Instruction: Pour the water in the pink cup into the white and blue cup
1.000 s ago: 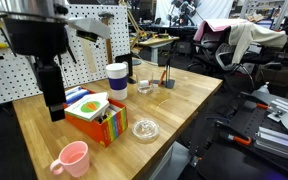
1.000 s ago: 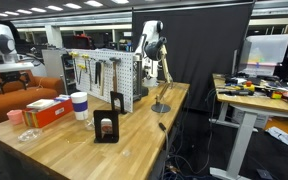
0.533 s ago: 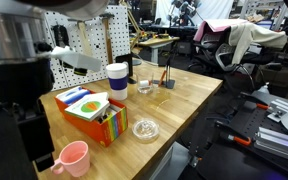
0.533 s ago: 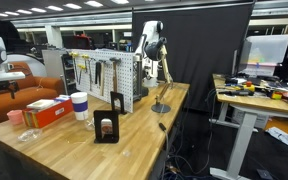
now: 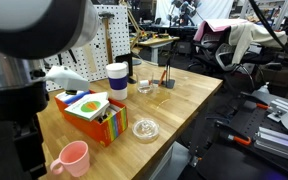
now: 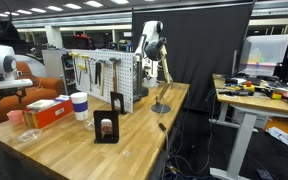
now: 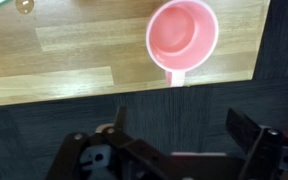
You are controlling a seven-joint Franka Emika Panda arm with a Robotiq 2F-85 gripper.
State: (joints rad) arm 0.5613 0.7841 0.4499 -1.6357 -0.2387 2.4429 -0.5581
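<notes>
The pincer (image 7: 176, 118) hangs wide open, with two dark fingers spread and nothing between them. In the wrist view it shows against the dark area past the edge of the worktop (image 7: 64, 50). At twelve o'clock from it sits the pink cup (image 7: 182, 35), upright and close to that edge. Its loop handle points to six o'clock, straight at the pincer. I cannot tell whether water is inside; the hollow looks plain pink.

In an exterior view the pink cup (image 5: 72, 158) stands at the near corner. A colourful box (image 5: 89, 115) lies at about one o'clock from it. The white and blue cup (image 5: 116, 78) stands beyond the box, well apart from the pink cup.

Judging from this, the main danger is the edge: a finger that bumps the rim or handle could push the cup off or slop its contents. A hold on the handle alone may let the cup swing. Carried low, it could strike the box, and a knock could topple the tall cup.
</notes>
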